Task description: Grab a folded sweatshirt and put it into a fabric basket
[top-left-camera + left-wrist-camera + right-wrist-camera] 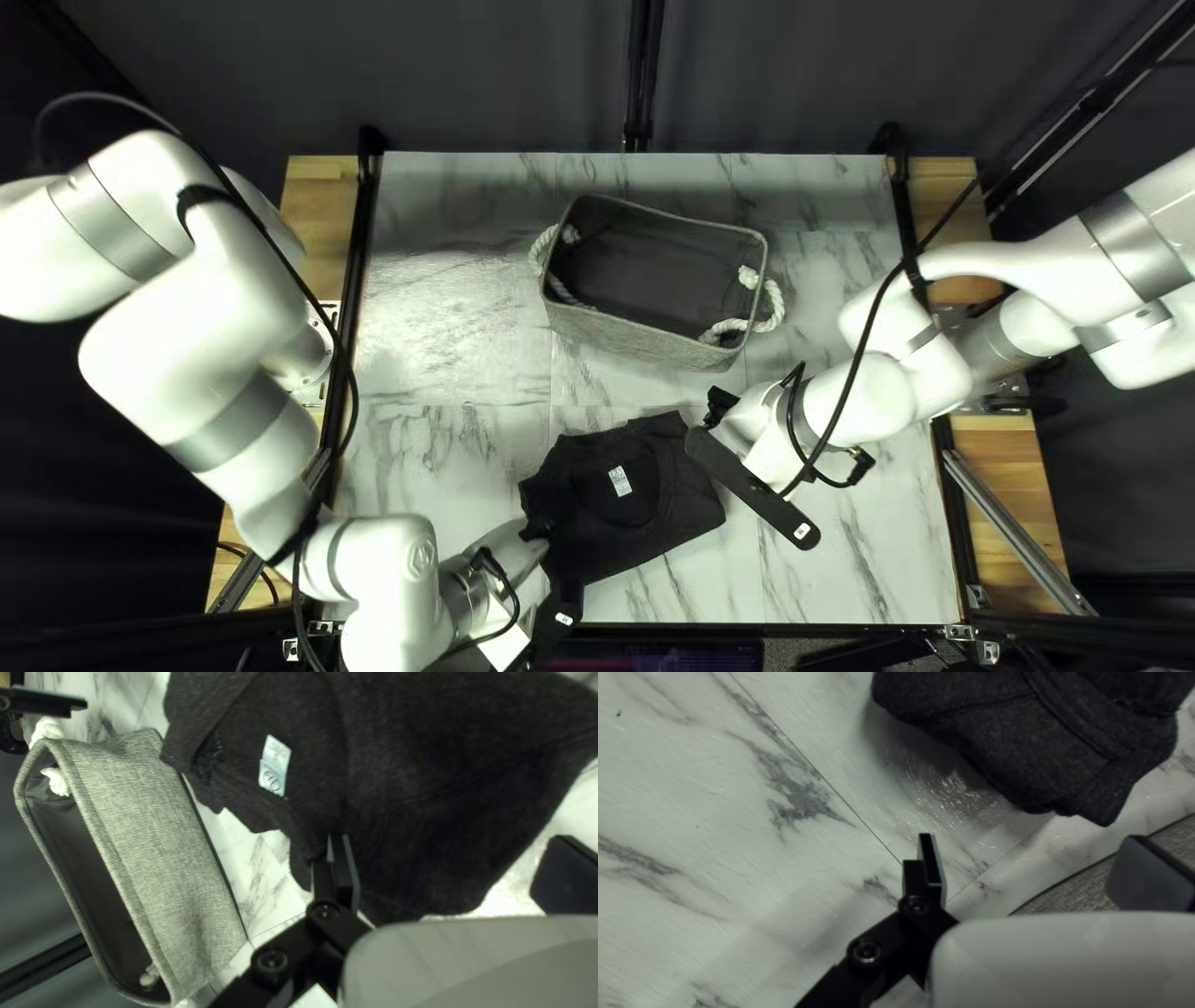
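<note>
The folded black sweatshirt [623, 498] lies on the table below the basket in the top left view. My left gripper [548, 566] is at its left edge, and my right gripper [716, 429] is by its upper right side. In the left wrist view, the sweatshirt [430, 784] spreads ahead of and beneath my gripper [451, 871], whose fingers are wide apart. From the right wrist, the sweatshirt [1033, 740] appears ahead of my open gripper [1042, 871], with marble surface between its fingers. The grey fabric basket [641, 336] stands upright, its dark inside visible.
White rope handles [769, 305] stick out at both ends of the basket. The marble-patterned table [436, 336] has dark rails along its sides. In the left wrist view, part of my right gripper [47, 702] shows beyond the basket [146, 840].
</note>
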You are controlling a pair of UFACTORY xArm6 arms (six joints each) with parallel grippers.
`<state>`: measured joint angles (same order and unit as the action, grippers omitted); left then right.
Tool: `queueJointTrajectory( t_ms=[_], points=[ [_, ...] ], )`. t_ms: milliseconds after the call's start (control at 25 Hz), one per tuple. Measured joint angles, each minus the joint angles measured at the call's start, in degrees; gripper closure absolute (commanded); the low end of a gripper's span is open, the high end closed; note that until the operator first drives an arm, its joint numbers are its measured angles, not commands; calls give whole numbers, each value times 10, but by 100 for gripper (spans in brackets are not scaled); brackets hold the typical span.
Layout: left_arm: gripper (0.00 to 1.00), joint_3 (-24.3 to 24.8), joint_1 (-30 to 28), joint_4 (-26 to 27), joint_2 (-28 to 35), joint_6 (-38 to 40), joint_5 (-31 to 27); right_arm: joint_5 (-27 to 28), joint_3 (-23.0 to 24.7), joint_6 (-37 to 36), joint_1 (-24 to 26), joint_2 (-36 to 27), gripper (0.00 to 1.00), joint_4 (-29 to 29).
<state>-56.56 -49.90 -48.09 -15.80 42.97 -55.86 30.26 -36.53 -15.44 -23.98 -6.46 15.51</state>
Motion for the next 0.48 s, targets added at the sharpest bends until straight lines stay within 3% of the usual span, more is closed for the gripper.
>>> queueJointTrajectory(
  t_ms=[200, 480],
  points=[
    [0, 33, 6, -23, 6, 39, 4, 4, 2, 7, -3, -12, 0, 3],
    [0, 37, 22, -36, -12, 53, 25, -7, 5, 16, 3, -9, 0, 8]
  ],
)
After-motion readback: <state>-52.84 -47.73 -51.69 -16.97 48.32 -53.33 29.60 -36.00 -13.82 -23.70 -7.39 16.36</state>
